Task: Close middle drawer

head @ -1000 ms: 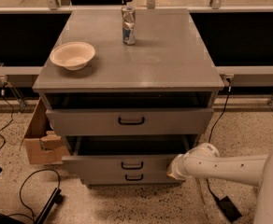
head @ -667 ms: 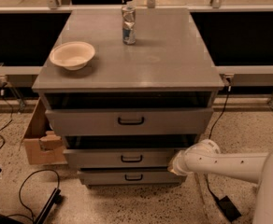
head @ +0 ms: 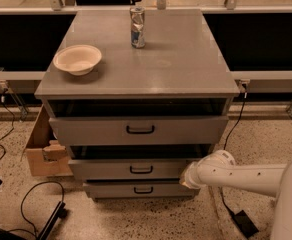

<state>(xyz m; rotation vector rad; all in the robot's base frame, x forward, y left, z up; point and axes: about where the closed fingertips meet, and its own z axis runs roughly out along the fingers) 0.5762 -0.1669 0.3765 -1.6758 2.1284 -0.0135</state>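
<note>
The middle drawer is the second of three in the grey cabinet, with a short flat front and a small black handle. It stands only slightly out, a dark gap showing above its front. My gripper is at the end of the white arm, pressed against the right end of the middle drawer's front. The uppermost drawer, with a taller front and wider black handle, also stands a little out. The lowest drawer sits just below.
On the cabinet top stand a cream bowl at the left and a can at the back. A cardboard box sits on the floor left of the cabinet. Black cables lie on the floor at the left.
The middle drawer has slid inward, but still stands slightly out. My gripper and arm have moved only a little.
</note>
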